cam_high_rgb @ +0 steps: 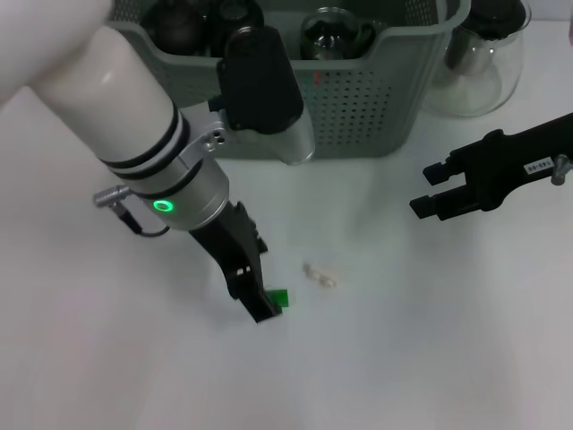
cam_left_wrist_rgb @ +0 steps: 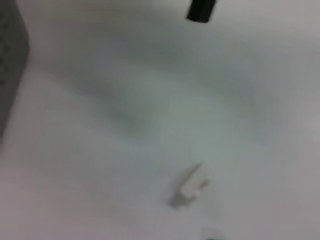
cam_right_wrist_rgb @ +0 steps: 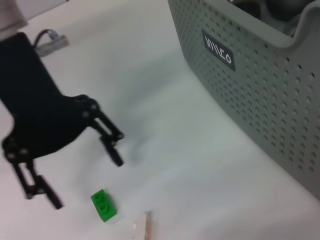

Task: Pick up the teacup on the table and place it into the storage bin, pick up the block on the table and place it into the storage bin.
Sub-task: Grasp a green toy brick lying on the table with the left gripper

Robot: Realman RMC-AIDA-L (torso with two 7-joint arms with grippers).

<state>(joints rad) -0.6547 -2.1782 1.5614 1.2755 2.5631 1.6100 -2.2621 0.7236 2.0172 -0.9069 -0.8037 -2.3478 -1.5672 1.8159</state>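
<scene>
A small green block [cam_high_rgb: 279,297] lies on the white table [cam_high_rgb: 430,358]. My left gripper [cam_high_rgb: 258,303] is low over the table right beside it. In the right wrist view that left gripper [cam_right_wrist_rgb: 84,179] stands open, with the block [cam_right_wrist_rgb: 103,205] just off its fingertips and not held. The grey-green storage bin [cam_high_rgb: 358,107] stands at the back, its label [cam_right_wrist_rgb: 217,50] facing the right wrist view. Dark round vessels [cam_high_rgb: 179,27] sit inside it; no teacup shows on the table. My right gripper [cam_high_rgb: 428,190] hovers open and empty at the right.
A small pale piece [cam_high_rgb: 319,275] lies on the table just right of the block, also seen in the left wrist view [cam_left_wrist_rgb: 192,182]. A clear glass pitcher [cam_high_rgb: 479,58] stands right of the bin. The bin's corner [cam_left_wrist_rgb: 10,65] edges the left wrist view.
</scene>
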